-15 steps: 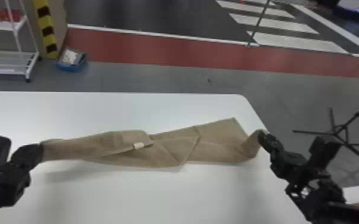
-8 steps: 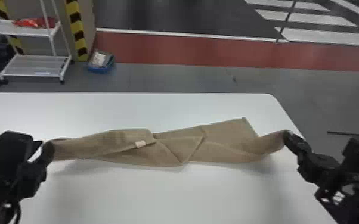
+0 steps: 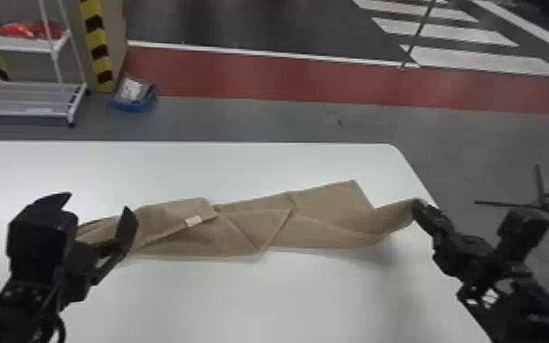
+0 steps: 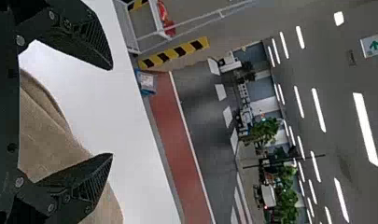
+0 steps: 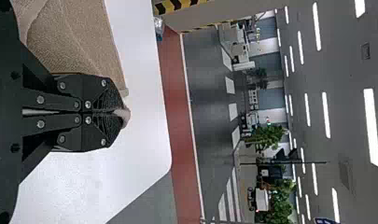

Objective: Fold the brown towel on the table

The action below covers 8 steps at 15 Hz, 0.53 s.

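The left pincer (image 4: 111, 111) is spreading, freeing its end of the towel (image 3: 241, 232) on the bench (image 3: 287, 301), while the right pincer (image 5: 123, 112) is still pinching the other, so one release is likely remaining.

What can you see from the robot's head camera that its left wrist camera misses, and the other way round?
Head view: the right gripper, shut on the brown towel, and the towel's pale label.
Left wrist view: ceiling lights and leafy plants.
Both: the open left gripper, the towel, the white table and a shelf cart.
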Available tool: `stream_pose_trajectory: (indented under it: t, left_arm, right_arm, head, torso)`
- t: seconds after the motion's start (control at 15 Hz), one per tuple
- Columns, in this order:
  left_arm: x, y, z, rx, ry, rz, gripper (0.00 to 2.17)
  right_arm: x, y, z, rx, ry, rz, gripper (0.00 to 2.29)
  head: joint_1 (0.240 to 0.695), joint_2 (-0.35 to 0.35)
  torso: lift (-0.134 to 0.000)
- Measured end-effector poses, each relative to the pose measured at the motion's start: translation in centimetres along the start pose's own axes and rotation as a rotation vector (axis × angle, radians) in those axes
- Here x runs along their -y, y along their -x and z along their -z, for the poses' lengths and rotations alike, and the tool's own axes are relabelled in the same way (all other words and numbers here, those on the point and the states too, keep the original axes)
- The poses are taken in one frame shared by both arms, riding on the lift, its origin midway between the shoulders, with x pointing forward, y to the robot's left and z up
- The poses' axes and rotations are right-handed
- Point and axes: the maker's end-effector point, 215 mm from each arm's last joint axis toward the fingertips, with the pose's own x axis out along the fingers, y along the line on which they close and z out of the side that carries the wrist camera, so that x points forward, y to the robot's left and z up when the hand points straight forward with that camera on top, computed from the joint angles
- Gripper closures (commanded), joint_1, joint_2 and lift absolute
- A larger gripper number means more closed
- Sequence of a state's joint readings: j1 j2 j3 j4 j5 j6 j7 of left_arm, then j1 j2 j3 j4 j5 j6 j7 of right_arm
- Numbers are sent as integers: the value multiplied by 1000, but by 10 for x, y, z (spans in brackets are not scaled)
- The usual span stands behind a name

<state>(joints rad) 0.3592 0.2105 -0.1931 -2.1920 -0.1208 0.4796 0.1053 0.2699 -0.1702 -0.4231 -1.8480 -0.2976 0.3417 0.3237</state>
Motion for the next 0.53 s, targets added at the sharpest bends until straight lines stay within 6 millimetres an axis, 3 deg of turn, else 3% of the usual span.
stream_pose_trajectory:
  t: [0.33, 0.53]
  left_arm:
    - [94, -15, -1, 15, -27, 138, 56]
    - [126, -26, 3, 9, -51, 184, 248]
  right_arm:
    - [4, 1, 5, -10, -2, 7, 1565]
    - [2, 1, 5, -15, -2, 4, 1565]
  head:
    - [695, -347]
    - [695, -350]
  torso:
    - [-110]
    - [-110]
